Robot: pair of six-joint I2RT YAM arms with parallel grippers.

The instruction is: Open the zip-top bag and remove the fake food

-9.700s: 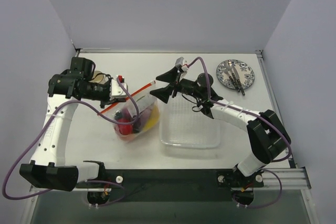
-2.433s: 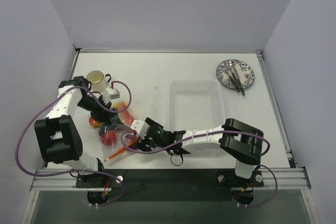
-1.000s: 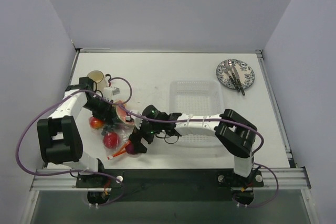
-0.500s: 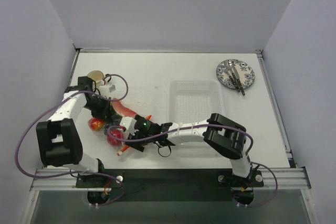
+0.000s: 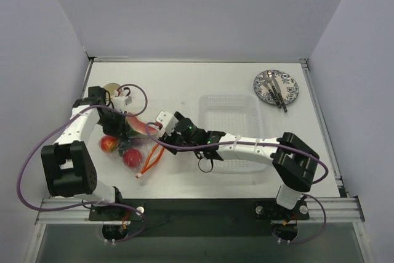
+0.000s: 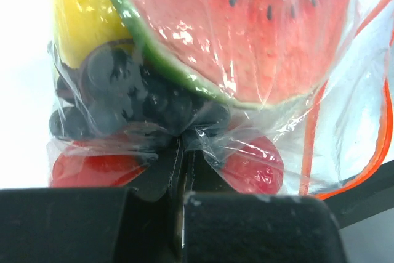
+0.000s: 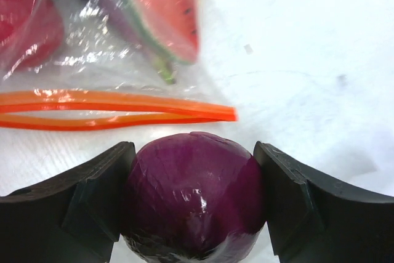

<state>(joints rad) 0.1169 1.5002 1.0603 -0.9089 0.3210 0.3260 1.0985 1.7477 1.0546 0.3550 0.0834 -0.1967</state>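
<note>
Inside the right pincer sits a tightly gripped purple fake food; the left pincer pinches the zip-top bag ahead.

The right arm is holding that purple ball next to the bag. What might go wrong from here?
The glossy round purple plastic vegetable is held by the right jaws only at its curved sides, so it may slip and roll. The left jaws pinch just a thin fold of the clear crinkly zip-top bag beside the dark plastic grapes; that film might tear or slide free.
</note>
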